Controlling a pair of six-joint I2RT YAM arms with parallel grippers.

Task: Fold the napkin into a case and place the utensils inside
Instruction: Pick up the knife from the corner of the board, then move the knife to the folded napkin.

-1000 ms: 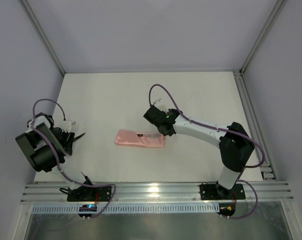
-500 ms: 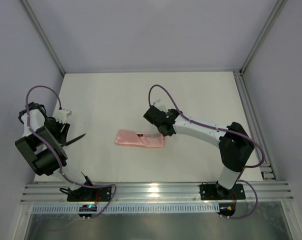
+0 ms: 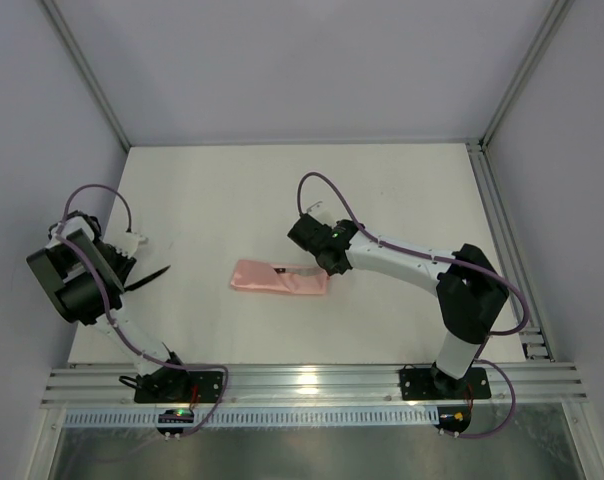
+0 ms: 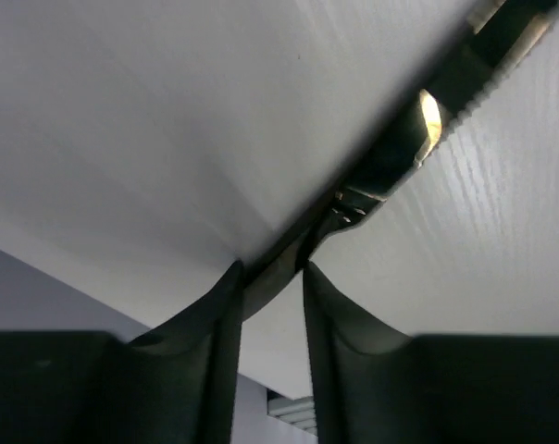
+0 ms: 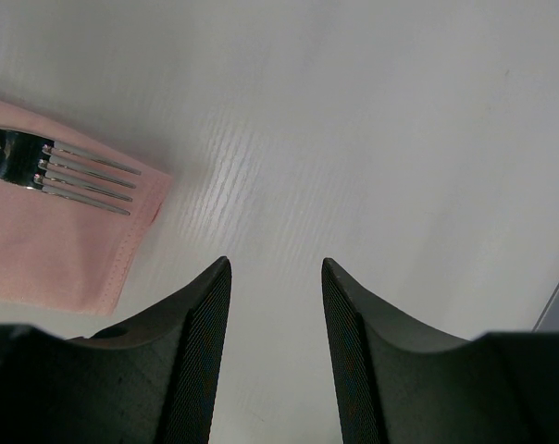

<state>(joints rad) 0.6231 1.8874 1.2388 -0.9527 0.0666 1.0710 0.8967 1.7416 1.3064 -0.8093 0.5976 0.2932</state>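
Note:
The napkin (image 3: 272,279) lies as a narrow salmon-pink case in the middle of the white table. The fork's silvery head (image 3: 304,271) rests on top of it at its right end. In the right wrist view the tines (image 5: 80,174) point toward the cloth's (image 5: 48,250) right edge, and the handle runs out of frame. My right gripper (image 3: 329,264) (image 5: 275,277) stands open over bare table just right of the case, touching nothing. My left gripper (image 3: 145,276) (image 4: 270,270) is far off at the table's left edge, closing with a dark bar between its fingers.
An aluminium rail (image 3: 302,380) runs along the near edge and another rail (image 3: 502,250) along the right side. Grey walls and slanted frame posts (image 3: 82,70) close in the table. In the left wrist view a dark bar (image 4: 418,139) runs diagonally out from between the fingers.
My left arm has drawn back toward the left wall and turned, and its fingers have narrowed a lot. The right arm, the case and the fork have stayed put.

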